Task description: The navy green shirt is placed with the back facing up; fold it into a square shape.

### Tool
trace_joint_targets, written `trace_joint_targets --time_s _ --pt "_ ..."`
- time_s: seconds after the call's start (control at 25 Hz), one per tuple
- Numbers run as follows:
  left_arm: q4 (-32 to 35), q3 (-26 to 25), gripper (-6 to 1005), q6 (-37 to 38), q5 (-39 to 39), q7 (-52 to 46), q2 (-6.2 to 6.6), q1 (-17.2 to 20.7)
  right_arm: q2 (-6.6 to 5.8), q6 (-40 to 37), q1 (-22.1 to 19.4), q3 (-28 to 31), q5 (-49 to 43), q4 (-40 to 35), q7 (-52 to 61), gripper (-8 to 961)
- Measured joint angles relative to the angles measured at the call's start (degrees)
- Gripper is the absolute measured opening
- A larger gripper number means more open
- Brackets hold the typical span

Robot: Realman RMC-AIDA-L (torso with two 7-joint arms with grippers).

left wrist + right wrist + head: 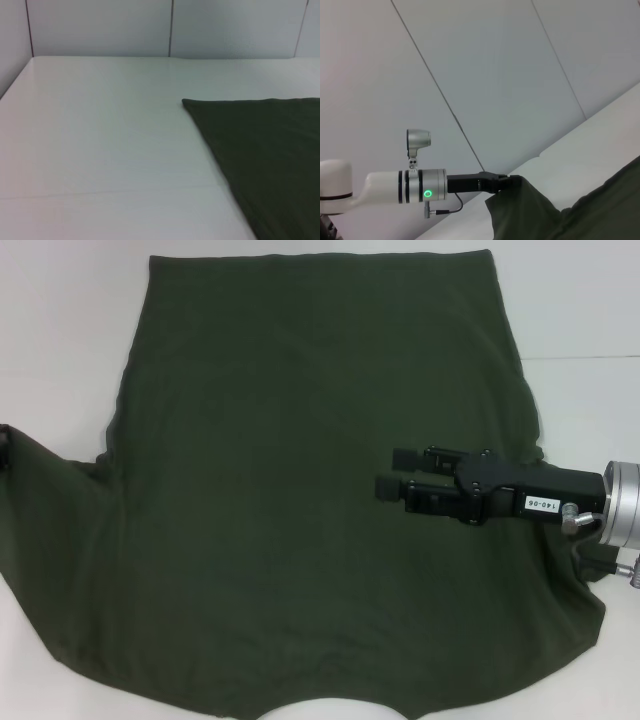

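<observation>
Behind the work surface, a pale grey panelled wall (pixel 100 25) with thin vertical seams is seen, meeting the far edge of a broad, glossy white table (pixel 100 140). A faint seam is seen running across the table top in the left wrist view.

Most of the table in the head view is covered by the navy green shirt (pixel 300 490), a large dark olive-green soft cloth T-shirt. It is spread flat with a plain side up, and no lettering is shown. Its straight hem lies at the far side, and the curved neck opening is cut off at the near edge of the view. The cloth is mostly smooth, with shallow folds near the right sleeve. On the robot's left, the sleeve side is drawn outward and raised off the table.

That raised part is held by the left gripper (pixel 506 181), shown in the right wrist view at the end of a white and silver arm (pixel 395 186); its black fingers are pinched on the cloth, which hangs from them in a peak.

The black right gripper (pixel 388 471) is held over the right half of the shirt, pointing towards the robot's left, with its fingers spread apart and nothing between them.
</observation>
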Motion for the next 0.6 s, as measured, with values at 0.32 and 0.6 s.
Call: trace_joint_targets --time_s 0.32,0.6 --pt "5.3 0.1 -2 11.9 0.0 -4.6 -1.01 1.6 0.0 0.1 -0.1 0.1 0.0 0.6 -0.5 766" --pt "9.8 0.7 2 26.7 -0.1 -10.7 -1.69 2.2 0.0 0.1 -0.2 0.1 0.0 0.9 -1.2 767"
